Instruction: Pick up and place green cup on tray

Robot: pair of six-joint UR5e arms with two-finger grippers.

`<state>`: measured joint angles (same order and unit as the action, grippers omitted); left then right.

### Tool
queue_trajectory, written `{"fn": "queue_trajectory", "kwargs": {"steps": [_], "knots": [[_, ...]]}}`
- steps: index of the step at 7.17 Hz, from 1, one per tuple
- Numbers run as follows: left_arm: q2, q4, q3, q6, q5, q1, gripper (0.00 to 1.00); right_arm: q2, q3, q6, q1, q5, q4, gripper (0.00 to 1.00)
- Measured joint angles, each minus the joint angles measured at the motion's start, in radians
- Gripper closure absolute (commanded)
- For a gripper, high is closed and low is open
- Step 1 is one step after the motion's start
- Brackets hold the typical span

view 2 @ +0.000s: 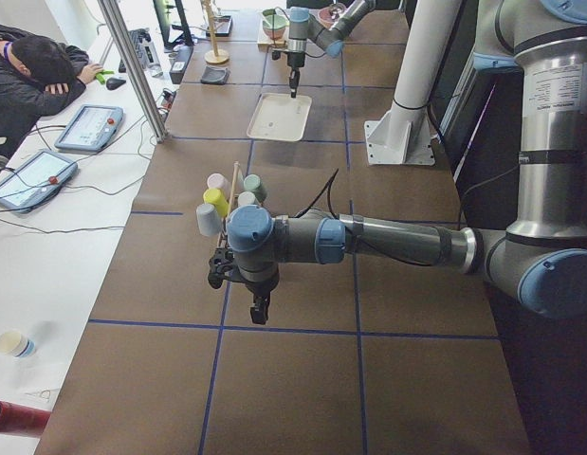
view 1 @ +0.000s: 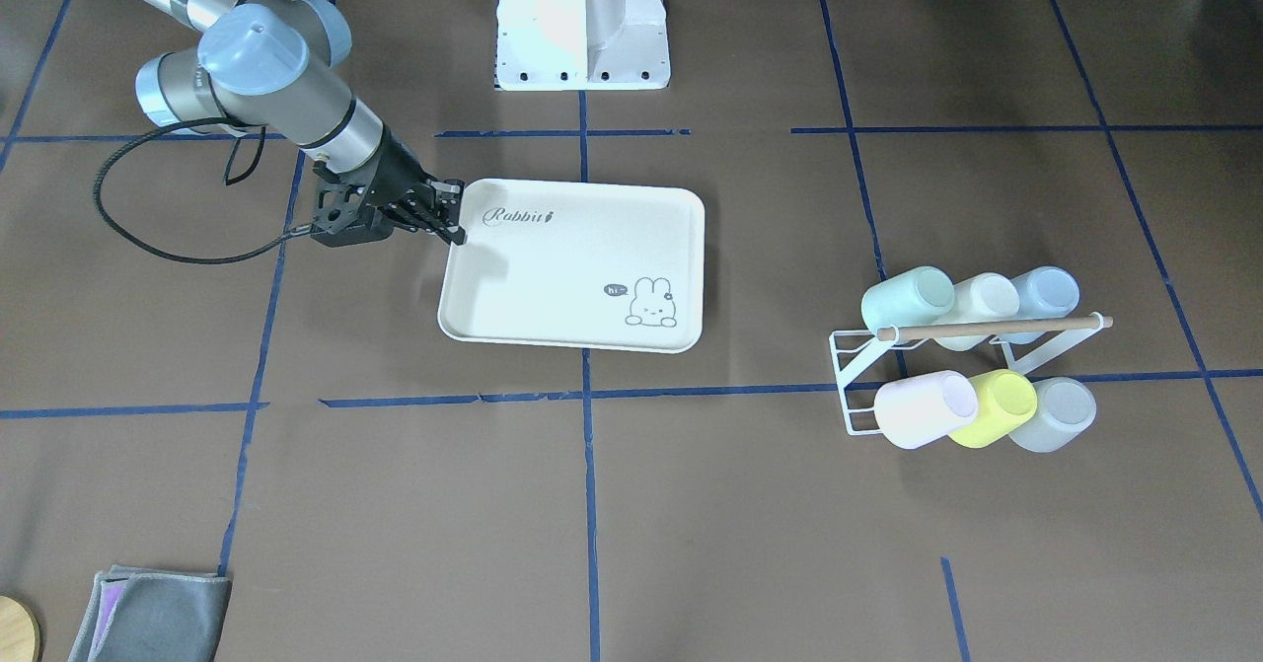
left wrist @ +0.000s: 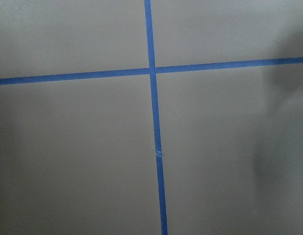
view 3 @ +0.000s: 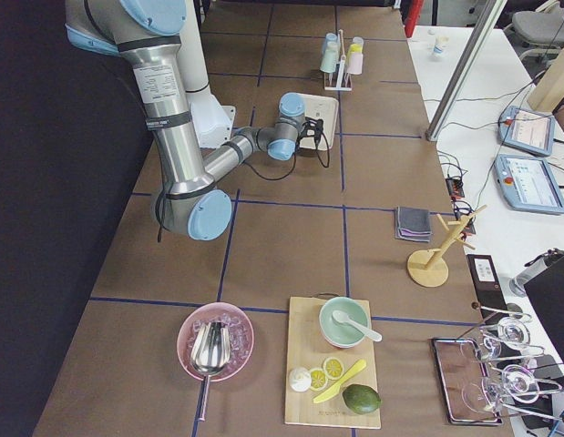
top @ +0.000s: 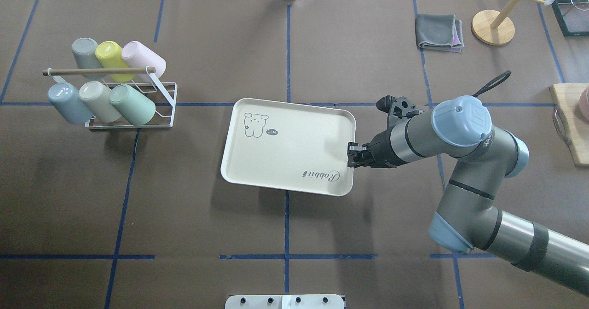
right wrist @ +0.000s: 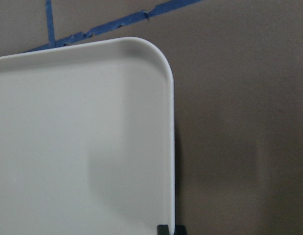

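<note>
Right gripper [view 1: 452, 216]: fingertips cropped at the wrist view's bottom edge, clamped on the tray [view 1: 572, 267] rim, arm reaching low from upper left. Left gripper [view 2: 260, 309]: points down, open or closed cannot be told.

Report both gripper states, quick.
Left gripper: cannot be told; only the side view shows it.
Right gripper: closed on the rim of the tray, by the "Rabbit" lettering.

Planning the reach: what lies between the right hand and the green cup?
Overhead view: the tray by the right hand, then bare taped table up to the green cup.
</note>
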<state>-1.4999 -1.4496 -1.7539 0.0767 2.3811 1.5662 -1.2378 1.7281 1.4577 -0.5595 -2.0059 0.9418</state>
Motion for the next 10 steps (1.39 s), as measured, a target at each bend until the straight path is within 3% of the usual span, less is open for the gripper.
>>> {"fn": "queue_trajectory", "kwargs": {"steps": [6, 10], "knots": [[0.001, 0.0, 0.002, 0.0, 0.001, 0.0, 0.0, 0.033, -0.005, -0.001, 0.036, 0.02, 0.069, 1.0], [0.0, 0.0, 0.001, 0.0, 0.001, 0.0, 0.0, 0.027, -0.005, -0.003, 0.034, 0.017, 0.069, 0.93]]}}
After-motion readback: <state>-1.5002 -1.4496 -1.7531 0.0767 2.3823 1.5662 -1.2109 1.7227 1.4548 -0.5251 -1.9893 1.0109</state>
